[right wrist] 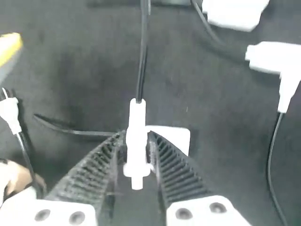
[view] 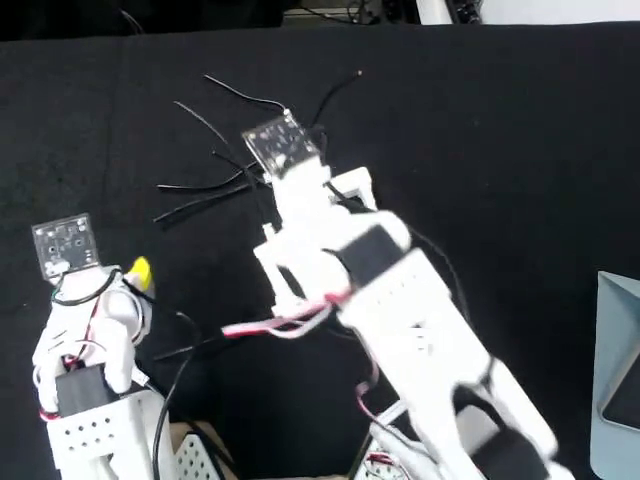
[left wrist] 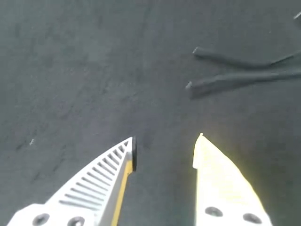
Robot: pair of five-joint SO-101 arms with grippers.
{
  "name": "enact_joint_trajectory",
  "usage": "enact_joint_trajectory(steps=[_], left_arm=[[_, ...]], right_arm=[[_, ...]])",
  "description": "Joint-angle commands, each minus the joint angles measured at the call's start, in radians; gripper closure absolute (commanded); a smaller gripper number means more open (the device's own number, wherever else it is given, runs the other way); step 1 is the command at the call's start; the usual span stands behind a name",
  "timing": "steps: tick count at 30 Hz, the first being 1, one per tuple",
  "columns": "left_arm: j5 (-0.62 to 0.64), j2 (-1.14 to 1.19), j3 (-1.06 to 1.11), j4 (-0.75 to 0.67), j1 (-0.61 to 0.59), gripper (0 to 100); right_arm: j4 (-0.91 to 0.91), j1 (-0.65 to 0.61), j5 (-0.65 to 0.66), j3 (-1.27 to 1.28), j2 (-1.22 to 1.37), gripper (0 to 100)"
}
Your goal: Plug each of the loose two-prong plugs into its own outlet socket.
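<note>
We see a table covered in plain black cloth (view: pixel 520 120). The right gripper (right wrist: pixel 136 137) has dark grey fingers with ridged stripes and white bases. The small white plastic plug (right wrist: pixel 135 117) has a thin black cord (right wrist: pixel 142 56). The flat square socket block (right wrist: pixel 175 135) is white. The left gripper (left wrist: pixel 165 138) has one white finger with stripes and a yellow edge, and one pale yellow finger. The bulky plastic right arm (view: pixel 400 300) is white, with red and white wires (view: pixel 280 325). A smooth box (view: pixel 615 380) at the table's right edge is grey-blue.
</note>
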Motion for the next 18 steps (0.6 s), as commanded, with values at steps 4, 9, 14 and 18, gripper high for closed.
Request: enact_joint_trajectory(steps=[4, 9, 14, 18], left_arm=[[0.064, -0.002, -0.177, -0.025, 0.211, 79], [0.155, -0.008, -0.257, -0.026, 0.363, 79], [0.155, -0.008, -0.303, -0.025, 0.512, 79], [0.153, -0.009, -0.306, -0.018, 0.599, 79]], right_arm=[[-0.298, 0.012, 0.074, 0.300, -0.285, 98.7], [-0.402, -0.044, 0.075, 0.458, -0.410, 98.7], [-0.402, -0.117, 0.075, 0.487, -0.490, 98.7], [-0.400, -0.121, 0.075, 0.489, -0.507, 98.7]])
